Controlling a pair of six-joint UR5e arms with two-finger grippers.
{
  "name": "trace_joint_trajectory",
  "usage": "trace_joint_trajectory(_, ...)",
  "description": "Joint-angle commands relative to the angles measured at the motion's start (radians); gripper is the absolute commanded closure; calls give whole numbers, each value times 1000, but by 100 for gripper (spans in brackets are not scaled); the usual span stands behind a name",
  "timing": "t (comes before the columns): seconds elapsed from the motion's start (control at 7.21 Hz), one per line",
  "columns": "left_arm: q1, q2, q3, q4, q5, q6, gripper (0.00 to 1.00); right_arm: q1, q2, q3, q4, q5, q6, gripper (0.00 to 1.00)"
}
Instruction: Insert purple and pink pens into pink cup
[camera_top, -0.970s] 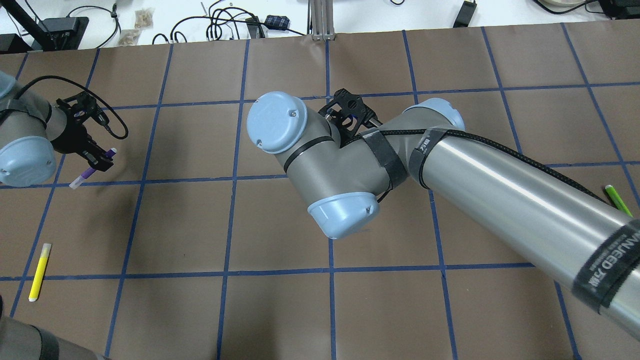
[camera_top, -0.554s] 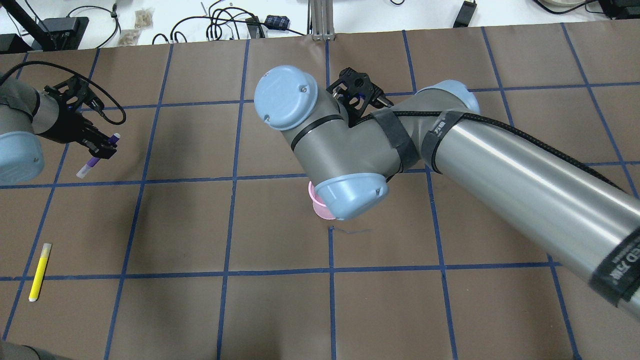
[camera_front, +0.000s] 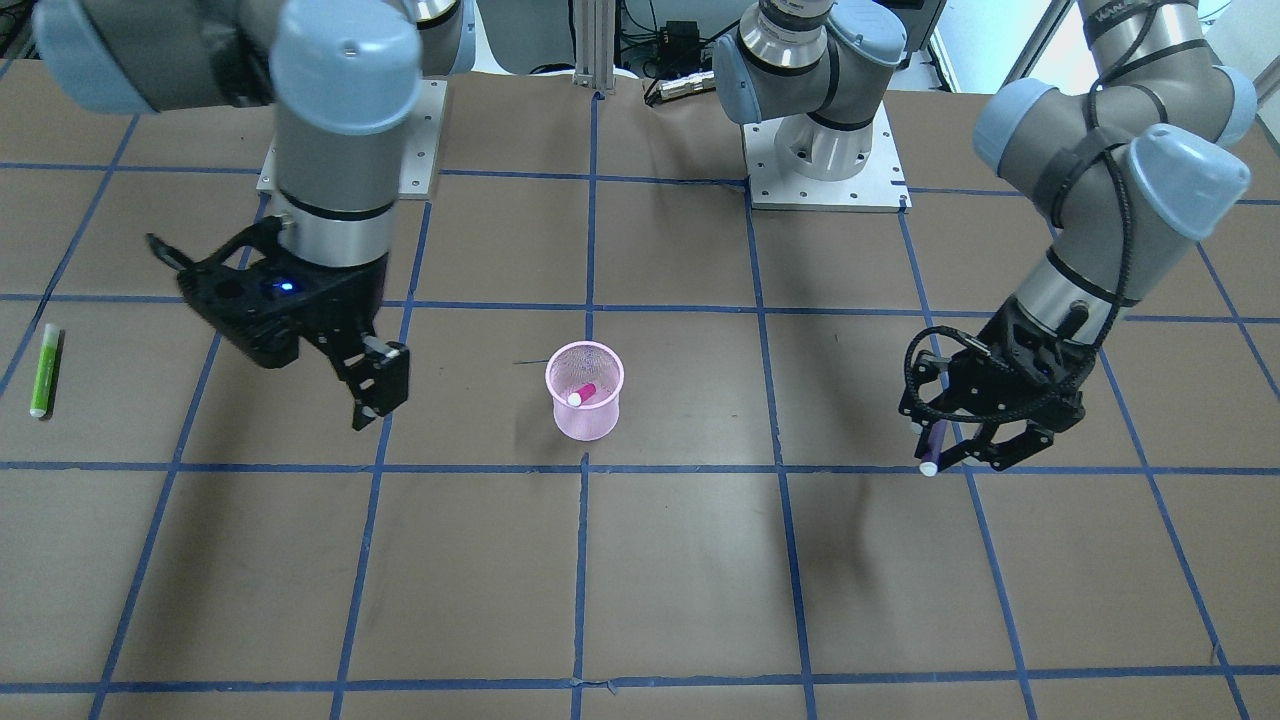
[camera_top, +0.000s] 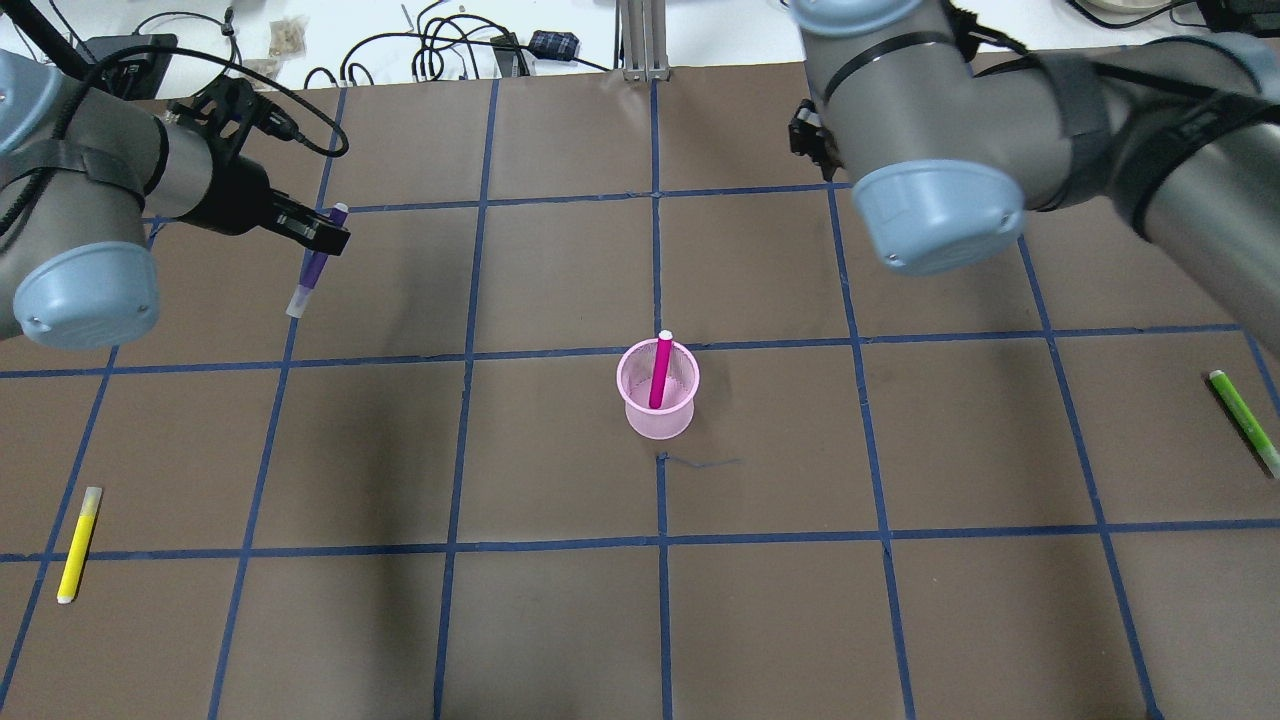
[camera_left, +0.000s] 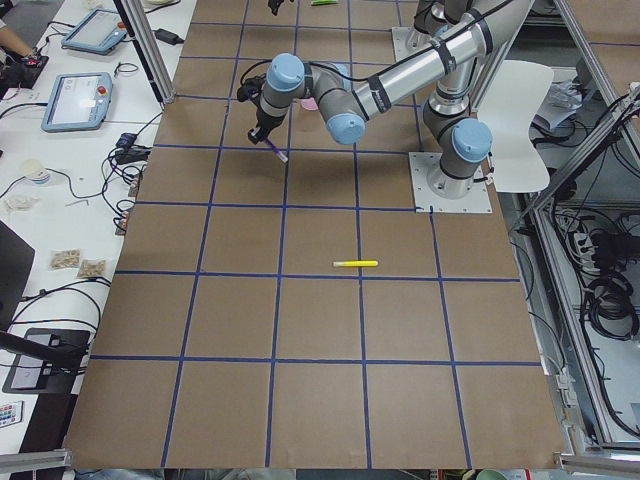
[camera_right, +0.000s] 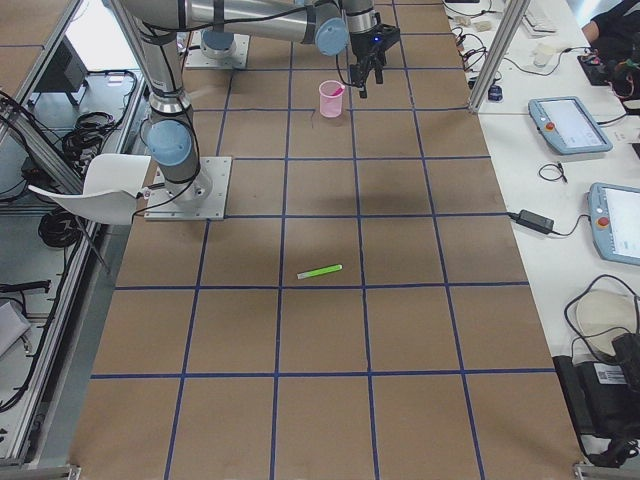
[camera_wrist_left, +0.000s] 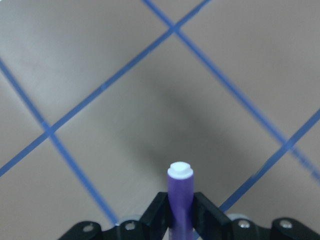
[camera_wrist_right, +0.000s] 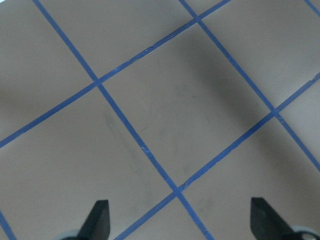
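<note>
Brown paper-covered tabletop (camera_top: 560, 620) with a blue tape grid. A pink mesh cup (camera_top: 657, 412) stands upright near the middle, just beside a tape crossing. A pink pen with a white end (camera_top: 660, 372) sits inside the cup and leans on the rim, its white end sticking out above it.

The left claw (camera_wrist_left: 181, 212) is closed on a purple pen with a white cap (camera_top: 312, 268). The wrist view shows both fingers pressed on the barrel. The pen hangs tilted, white end down, clear of the tabletop, with its shadow below. It is on the robot's left side, well apart from the cup.

The right claw (camera_front: 372, 390) is empty, jaws spread. The wrist view shows two fingertips far apart with only tabletop between them. It hangs above the tabletop near the cup on the robot's right side, not touching it.

A yellow highlighter marker (camera_top: 78, 543) lies flat at the robot's near left edge. A green marker with a white tip (camera_front: 42, 370) lies flat at the right edge. Both are well apart from the cup and the claws.
</note>
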Motion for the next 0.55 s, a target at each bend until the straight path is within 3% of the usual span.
trace_joint_trajectory(0.0, -170, 33, -3, 13, -27, -240, 100, -129, -71, -4, 206, 30, -270, 0)
trace_joint_trajectory(0.28, -250, 71, -50, 153, -32, -262, 100, -143, -91, -16, 313, 231, -328, 0)
trace_joint_trajectory(0.42, -258, 85, -143, 336, -65, -279, 100, -141, -96, -36, 413, 273, -340, 0)
